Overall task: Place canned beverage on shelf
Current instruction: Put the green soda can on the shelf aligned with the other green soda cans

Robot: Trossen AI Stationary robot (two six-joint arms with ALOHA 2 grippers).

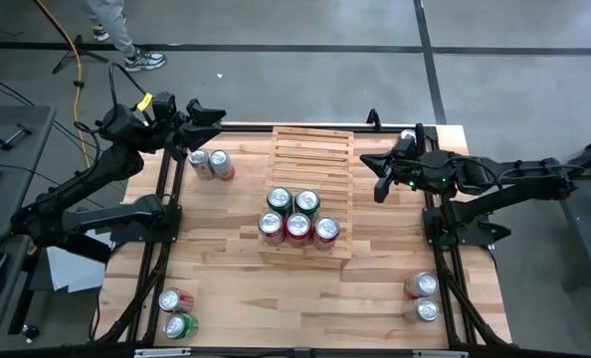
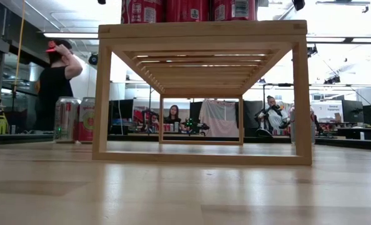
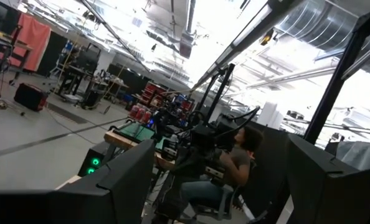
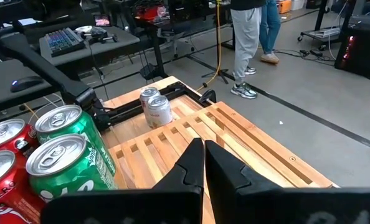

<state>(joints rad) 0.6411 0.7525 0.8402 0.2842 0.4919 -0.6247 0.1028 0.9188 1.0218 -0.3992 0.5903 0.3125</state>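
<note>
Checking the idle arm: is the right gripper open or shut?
Shut: the right gripper's two dark fingers meet, empty, above the shelf.

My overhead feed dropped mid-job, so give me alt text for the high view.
Five cans, two green and three red, stand on the front of the shelf at mid-table. The left gripper, open, hovers near two cans at the back left; the right gripper, shut, sits beside the shelf. Can pairs wait at both front corners.
</note>
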